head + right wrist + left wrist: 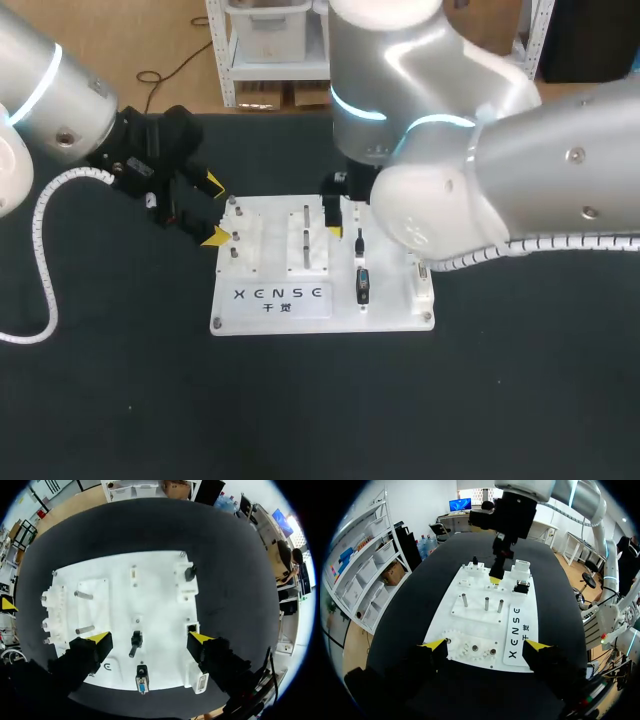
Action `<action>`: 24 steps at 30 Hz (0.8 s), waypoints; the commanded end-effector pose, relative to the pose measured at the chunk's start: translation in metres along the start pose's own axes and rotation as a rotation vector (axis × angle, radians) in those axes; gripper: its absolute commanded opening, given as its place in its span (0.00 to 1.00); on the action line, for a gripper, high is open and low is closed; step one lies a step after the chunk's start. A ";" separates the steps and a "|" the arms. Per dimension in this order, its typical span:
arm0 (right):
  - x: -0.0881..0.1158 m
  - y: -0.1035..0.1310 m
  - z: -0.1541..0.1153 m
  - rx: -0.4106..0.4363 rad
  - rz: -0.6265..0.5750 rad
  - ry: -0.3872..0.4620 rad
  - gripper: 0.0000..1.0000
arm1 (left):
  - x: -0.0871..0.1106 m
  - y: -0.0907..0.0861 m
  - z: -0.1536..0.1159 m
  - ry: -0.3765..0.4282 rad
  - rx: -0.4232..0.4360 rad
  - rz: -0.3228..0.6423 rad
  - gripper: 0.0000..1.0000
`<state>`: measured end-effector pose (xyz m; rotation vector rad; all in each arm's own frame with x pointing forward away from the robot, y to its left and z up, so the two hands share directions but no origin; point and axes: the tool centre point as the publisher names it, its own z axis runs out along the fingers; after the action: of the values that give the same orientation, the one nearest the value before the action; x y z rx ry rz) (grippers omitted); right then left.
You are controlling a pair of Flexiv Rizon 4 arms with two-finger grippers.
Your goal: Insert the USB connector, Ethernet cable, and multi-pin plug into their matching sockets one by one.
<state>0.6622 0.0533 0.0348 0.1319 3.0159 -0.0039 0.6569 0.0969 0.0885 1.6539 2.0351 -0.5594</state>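
**Head view.** My right arm [520, 170] is nearest the camera and extends in from the right side. Its pincer [333, 218] hangs over the rear middle of the white board [275, 300], which lies flat on the dark counter [120, 400]. This view does not show how far its fingers are spread. The multi-pin plug [362, 285] stands on the board, nearer the front edge than that pincer and apart from it. My left pincer [214, 210] is at the board's left edge, fingers wide, gripping nothing.

**Left wrist view.** My left pincer [485, 645] is spread wide over the near edge of the board [475, 592] and holds nothing. Three metal pegs [486, 603] stand ahead of it. My right pincer [495, 577] points down at the far part of the board.

**Right wrist view.** My right pincer [149, 638] is wide apart and empty. A small black connector [135, 642] stands on the board [155, 585] between the fingers, touching neither. The multi-pin plug [142, 678] stands under the pincer, behind the fingertips. A white socket block [201, 682] sits at the board's corner, just beside one finger.
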 end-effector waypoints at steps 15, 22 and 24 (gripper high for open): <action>0.001 0.009 0.013 -0.043 0.005 0.031 0.31 | 0.000 0.000 0.000 0.000 -0.001 0.001 1.00; 0.001 0.014 0.011 -0.047 -0.022 0.028 0.00 | 0.000 0.000 0.000 0.000 -0.001 0.001 1.00; 0.001 0.014 0.009 -0.053 -0.028 0.023 0.00 | 0.000 0.000 0.000 0.000 -0.001 0.001 1.00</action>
<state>0.6642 0.0681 0.0231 0.0861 3.0400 0.0681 0.6569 0.0969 0.0885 1.6539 2.0351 -0.5594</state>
